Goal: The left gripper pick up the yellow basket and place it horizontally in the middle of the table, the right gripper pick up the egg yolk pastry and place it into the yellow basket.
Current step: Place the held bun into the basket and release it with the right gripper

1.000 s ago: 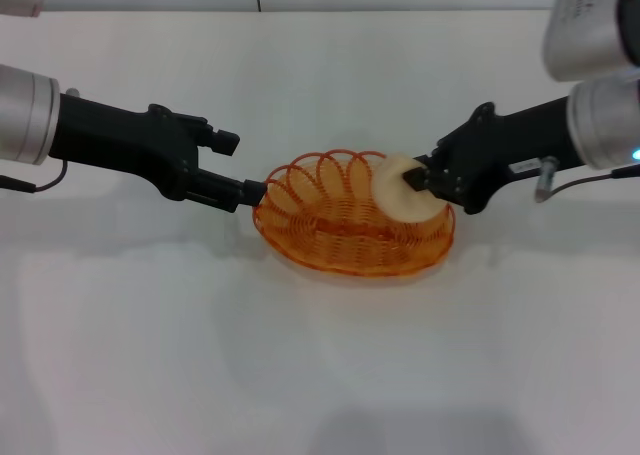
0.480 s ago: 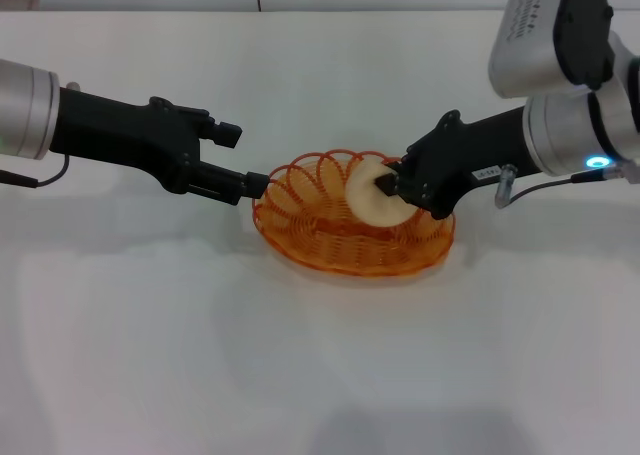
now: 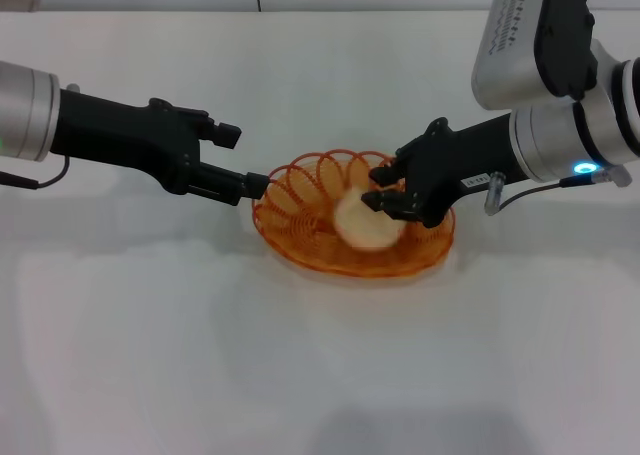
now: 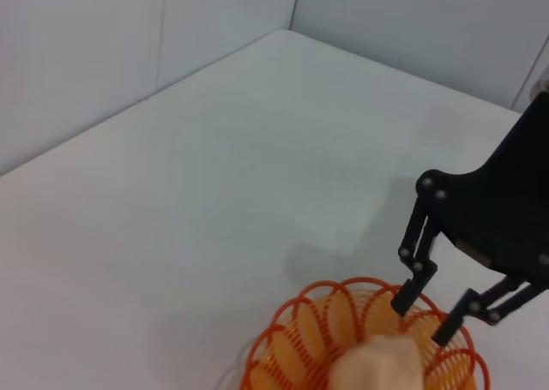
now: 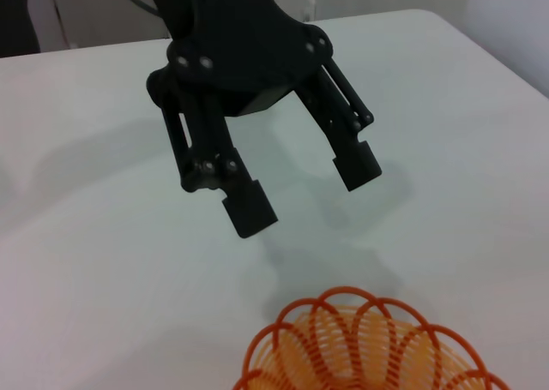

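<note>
- Basket: mid-surface, holding the pastry.
- Right gripper: over the basket's right rim, fingers spread, beside the pastry.
- Left gripper: fingers wide, at the basket's left rim.

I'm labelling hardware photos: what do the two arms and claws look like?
Both are black two-fingered claws. The left gripper sits on a silver cuff with a thin black cable. The right gripper carries a small white label, on a white-and-silver arm with a blue light.
</note>
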Tool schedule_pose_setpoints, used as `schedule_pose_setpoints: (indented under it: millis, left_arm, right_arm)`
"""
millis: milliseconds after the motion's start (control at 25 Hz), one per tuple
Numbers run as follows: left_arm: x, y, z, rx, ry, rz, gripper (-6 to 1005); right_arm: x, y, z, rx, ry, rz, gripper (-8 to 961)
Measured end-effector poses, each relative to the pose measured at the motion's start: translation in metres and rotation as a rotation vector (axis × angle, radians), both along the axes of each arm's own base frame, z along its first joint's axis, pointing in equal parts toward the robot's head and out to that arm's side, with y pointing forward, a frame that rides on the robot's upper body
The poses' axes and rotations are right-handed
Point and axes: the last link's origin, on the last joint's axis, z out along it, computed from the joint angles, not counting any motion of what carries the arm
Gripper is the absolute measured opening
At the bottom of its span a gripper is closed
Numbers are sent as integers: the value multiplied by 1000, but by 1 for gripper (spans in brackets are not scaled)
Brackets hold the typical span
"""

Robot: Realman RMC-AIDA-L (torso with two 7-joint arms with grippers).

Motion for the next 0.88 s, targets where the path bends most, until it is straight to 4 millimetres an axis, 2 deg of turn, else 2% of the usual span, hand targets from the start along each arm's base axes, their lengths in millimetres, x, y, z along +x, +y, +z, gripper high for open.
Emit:
schedule_pose_setpoints:
  millis: [80,280,480,720,880]
  left_arm:
    - [-1,0,0,4,1,2,861]
    - [-4,-1,1,13,2,-4,861]
    - [-5,-1,3,23,-13,-3,861]
    - [-8,-4,6,32,-28,5,861]
    - [-13,-7,7,40,-32,2,861]
  right_arm:
    - [-1,0,0,2,1,8,163]
    - [-3,0,4,19,14,17,414]
    - [2,-2,9,37,23,6,523]
    - [19,-11,32,100,48,-23,653]
    - [36,-23,49,149,71,-26,843]
